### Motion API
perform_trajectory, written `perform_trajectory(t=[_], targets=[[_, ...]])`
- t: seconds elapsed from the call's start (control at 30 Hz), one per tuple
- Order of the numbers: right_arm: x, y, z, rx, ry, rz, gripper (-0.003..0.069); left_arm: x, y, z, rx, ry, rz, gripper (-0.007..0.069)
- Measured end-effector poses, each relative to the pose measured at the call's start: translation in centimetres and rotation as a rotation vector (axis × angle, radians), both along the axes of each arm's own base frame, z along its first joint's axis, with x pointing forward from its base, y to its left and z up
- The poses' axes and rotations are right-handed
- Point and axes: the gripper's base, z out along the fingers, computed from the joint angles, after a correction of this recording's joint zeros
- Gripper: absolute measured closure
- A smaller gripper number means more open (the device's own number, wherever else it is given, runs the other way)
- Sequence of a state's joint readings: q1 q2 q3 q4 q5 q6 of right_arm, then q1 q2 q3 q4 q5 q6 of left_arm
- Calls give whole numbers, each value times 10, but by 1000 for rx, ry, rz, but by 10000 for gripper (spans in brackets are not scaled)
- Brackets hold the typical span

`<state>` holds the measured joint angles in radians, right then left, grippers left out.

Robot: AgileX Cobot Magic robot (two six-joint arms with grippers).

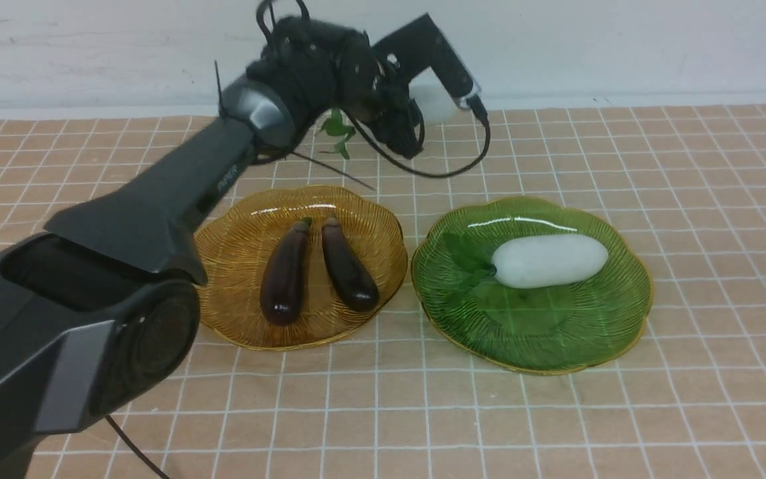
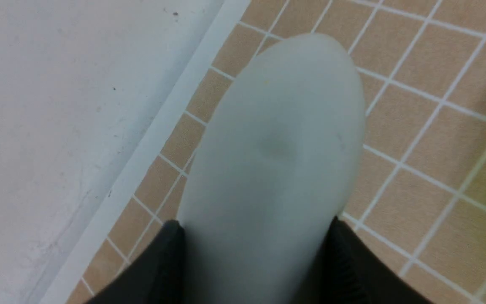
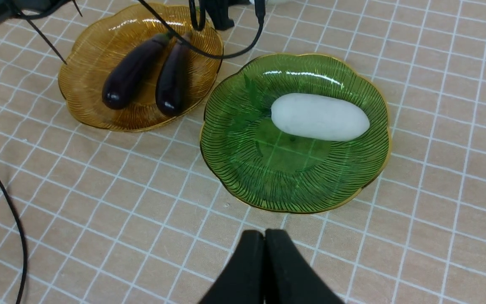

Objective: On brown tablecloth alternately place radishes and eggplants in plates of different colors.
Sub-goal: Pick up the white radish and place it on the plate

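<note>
At the far edge of the brown tablecloth [image 1: 689,199], my left gripper [image 1: 416,126] is shut on a white radish [image 1: 433,104] whose green leaves [image 1: 336,130] stick out to the left. In the left wrist view this radish [image 2: 276,147] fills the gap between the two black fingers [image 2: 171,257]. Two purple eggplants [image 1: 286,273] [image 1: 348,266] lie side by side in the amber plate [image 1: 230,266]. Another radish [image 1: 549,261] lies in the green plate [image 1: 596,332]. My right gripper [image 3: 264,236] is shut and empty, held high and well away from the green plate [image 3: 234,169].
A white wall [image 2: 57,126] rises right behind the cloth's far edge, close to the held radish. The left arm [image 1: 157,199] reaches diagonally past the amber plate, and its black cable [image 1: 449,166] hangs in a loop behind the plates.
</note>
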<state>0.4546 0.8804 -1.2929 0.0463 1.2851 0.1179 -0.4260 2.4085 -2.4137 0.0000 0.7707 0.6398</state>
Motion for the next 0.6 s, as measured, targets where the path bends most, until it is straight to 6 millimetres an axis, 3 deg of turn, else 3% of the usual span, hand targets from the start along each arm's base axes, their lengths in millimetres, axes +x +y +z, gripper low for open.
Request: perform_trajectory(t=[0.07, 0.2, 0.4, 0.6], targets=[[0, 1, 0, 8, 4, 5, 674, -21, 0, 32, -45, 74, 5, 310], [-1, 3, 1, 33, 10, 19, 674, -57, -6, 59, -143, 298, -34, 310], [-2, 6, 2, 64, 6, 32, 674, -80, -32, 52, -267, 514, -169, 311], [-2, 6, 2, 71, 6, 36, 674, -96, -76, 21, -253, 603, -250, 311]])
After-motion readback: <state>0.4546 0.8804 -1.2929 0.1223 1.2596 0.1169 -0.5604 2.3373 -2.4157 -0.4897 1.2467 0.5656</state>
